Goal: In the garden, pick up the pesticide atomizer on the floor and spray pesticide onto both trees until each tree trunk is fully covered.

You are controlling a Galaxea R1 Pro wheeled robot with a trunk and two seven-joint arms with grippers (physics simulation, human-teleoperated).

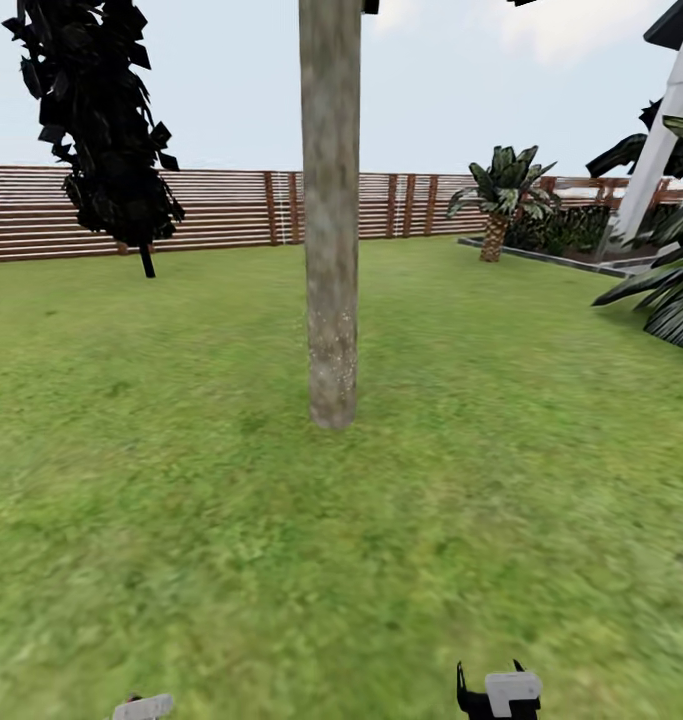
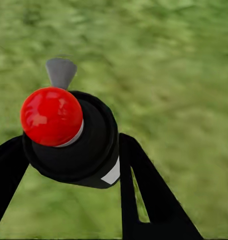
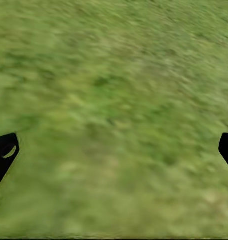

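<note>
Left gripper (image 2: 68, 165) is clamped on the pesticide atomizer (image 2: 73, 140) in the left wrist view: black fingers (image 2: 144, 190) press both sides of its black body. Atomizer's long axis runs along the fingers, away from the camera; red round cap (image 2: 51, 116) faces the lens, grey nozzle tip (image 2: 60, 71) sticks out past it toward 12 o'clock. A white label patch sits on the body near 4 o'clock. Blurry grass floor (image 2: 184, 75) lies behind.

Right wrist view: right gripper (image 3: 116, 150) spread wide, black fingertips (image 3: 3, 152) at 9 and 3 o'clock at the frame edges, nothing between them but grass.

Head view: tree trunk (image 1: 331, 220) stands upright at centre, running to 12 o'clock, pale and mottled, base in the lawn. Dark cypress (image 1: 101, 130) at 10 o'clock, short palm (image 1: 501, 195) at 2 o'clock, brown slat fence (image 1: 221, 208) behind them. Right arm's white-and-black end shows at 5 o'clock on the bottom edge, left arm's white piece at 7 o'clock. Both well short of the trunk.
</note>
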